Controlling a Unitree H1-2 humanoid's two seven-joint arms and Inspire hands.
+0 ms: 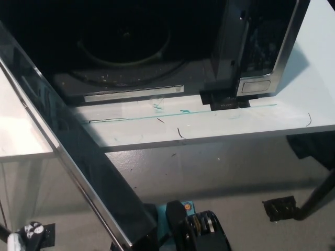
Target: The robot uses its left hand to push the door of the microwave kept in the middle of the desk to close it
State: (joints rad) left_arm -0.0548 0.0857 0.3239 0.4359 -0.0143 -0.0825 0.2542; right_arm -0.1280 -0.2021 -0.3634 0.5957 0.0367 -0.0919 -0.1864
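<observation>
The microwave (172, 47) sits on the white desk (220, 125), filling the top of the head view. Its inside is dark, and a round turntable (125, 42) shows in there. The microwave door (68, 151) is wide open. It swings out toward the robot and reaches from the top left down to the bottom middle of the picture, hanging past the front edge of the desk. Its dark glass hides the desk and the floor (220, 172) below. The control panel (259, 47) is on the right side of the microwave, with a pale button (255, 86) near its bottom. A few dark scratches and small green marks (183, 111) are on the desk just in front of the microwave. A little bit of the white left hand (13, 241) peeks in at the bottom left corner, low down and near the door's outer edge. So little of it shows that I cannot tell if its fingers are spread or closed. The black right hand shows at the bottom middle. A small dark thing (280, 207) lies on the floor at the lower right.
</observation>
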